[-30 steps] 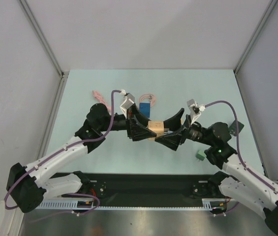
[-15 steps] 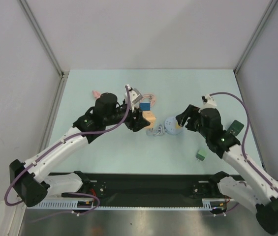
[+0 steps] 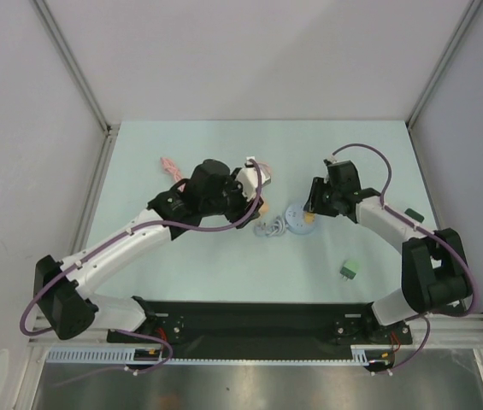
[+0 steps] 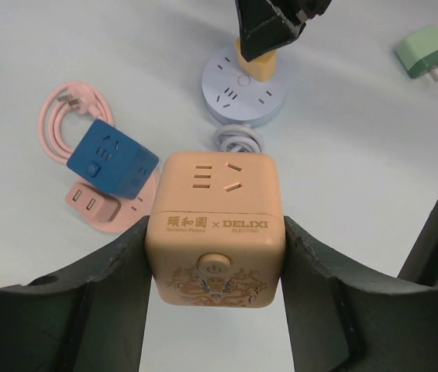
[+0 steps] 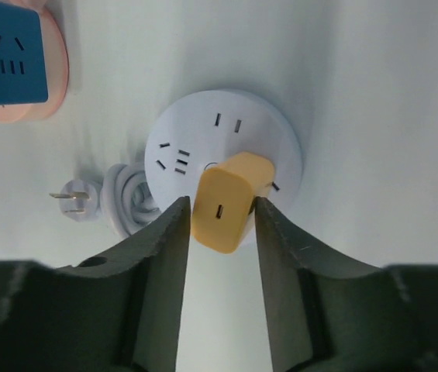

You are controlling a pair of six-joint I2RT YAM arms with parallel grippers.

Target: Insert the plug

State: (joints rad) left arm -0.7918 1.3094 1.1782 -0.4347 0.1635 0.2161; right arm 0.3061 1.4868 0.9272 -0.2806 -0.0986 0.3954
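Your right gripper (image 5: 221, 204) is closing on the yellow plug (image 5: 223, 194), which stands on the round socket (image 5: 203, 124) just beyond its fingertips. Your left gripper (image 4: 215, 232) grasps the orange cube socket (image 4: 215, 190) between its fingers

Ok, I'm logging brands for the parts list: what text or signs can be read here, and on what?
"DELIXI", after three Chinese characters and "×": orange cube socket, front face.
Small print beneath: "Summer Palace" and "ELECTRIC".
Power sign: its button.
No text: blue cube socket, round socket, yellow plug.
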